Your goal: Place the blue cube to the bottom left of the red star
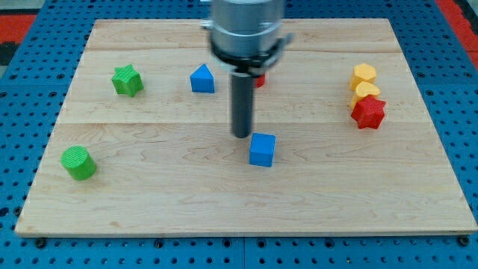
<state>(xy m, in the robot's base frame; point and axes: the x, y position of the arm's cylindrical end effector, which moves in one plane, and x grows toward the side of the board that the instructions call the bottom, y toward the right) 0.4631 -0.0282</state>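
Nearest you, the blue cube is sitting mid-bench, well left of the red star. With no fingers to clench, your tip is hovering just far-left of it; keep pushing rightward, steadily.

No writing, label, brand mark, number or sign can be read anywhere in this view.
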